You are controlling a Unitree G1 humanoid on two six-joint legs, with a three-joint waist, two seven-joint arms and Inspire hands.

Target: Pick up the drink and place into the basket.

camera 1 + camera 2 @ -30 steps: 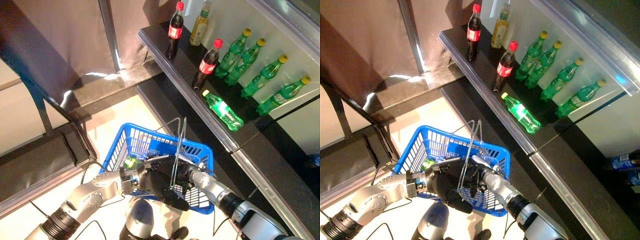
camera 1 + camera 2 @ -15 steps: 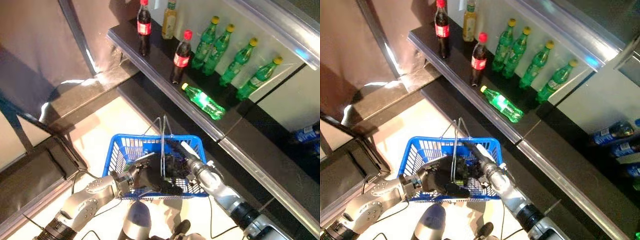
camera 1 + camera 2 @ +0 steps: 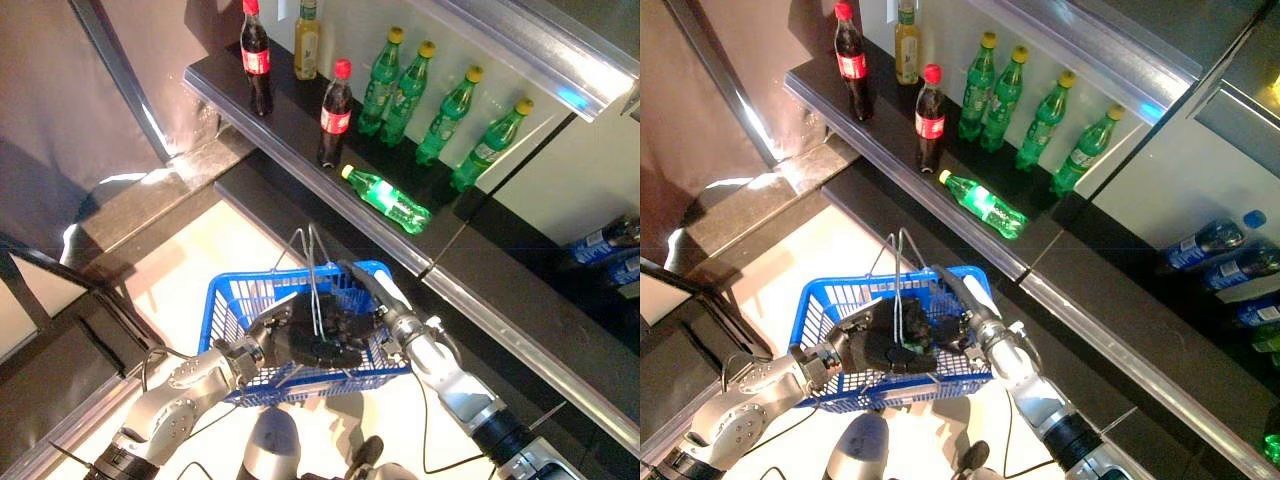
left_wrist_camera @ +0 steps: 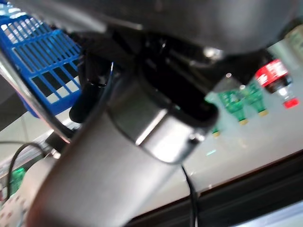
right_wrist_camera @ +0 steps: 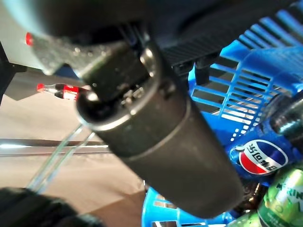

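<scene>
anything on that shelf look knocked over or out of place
Yes: one green bottle lies on its side near the front edge of the dark shelf, while the other green bottles and the red-capped cola bottles stand upright.

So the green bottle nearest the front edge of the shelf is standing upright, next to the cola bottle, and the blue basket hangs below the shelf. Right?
Not quite. The green bottle at the front edge of the shelf lies on its side, as the left eye view shows. It is next to the cola bottle, and the blue basket does hang below the shelf.
</scene>
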